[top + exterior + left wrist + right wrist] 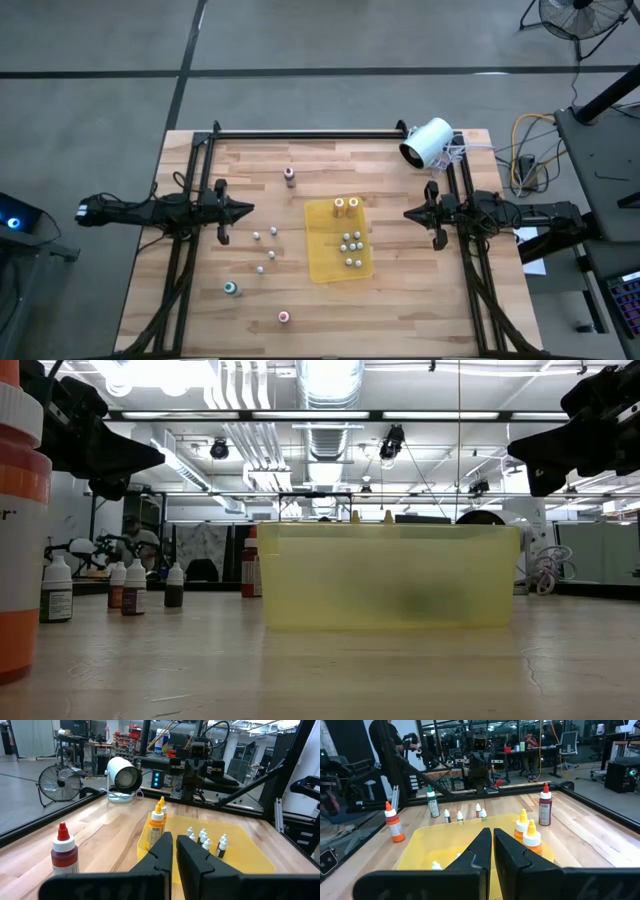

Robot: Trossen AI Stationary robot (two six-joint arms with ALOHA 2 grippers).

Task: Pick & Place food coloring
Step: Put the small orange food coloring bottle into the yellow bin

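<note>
The food coloring is spread over the wooden table. Two orange-topped bottles (345,204) and several tiny white-capped ones (352,245) stand in a flat yellow tray (325,262). More tiny bottles (265,242) stand on the wood left of the tray. A maroon bottle (289,176) stands toward the far edge. A teal-topped bottle (231,289) and a pink-topped bottle (284,317) stand near the front. My left gripper (245,210) hovers shut to the left of them and my right gripper (410,212) shut to the right of the tray. Both point level at the tray (240,845) (427,845) and hold nothing.
A big white cylinder-shaped device (428,143) lies at the table's far right corner. A black frame (300,133) runs along the far edge and down both sides. In the low view, a bottle with an orange label (20,510) stands close to the camera.
</note>
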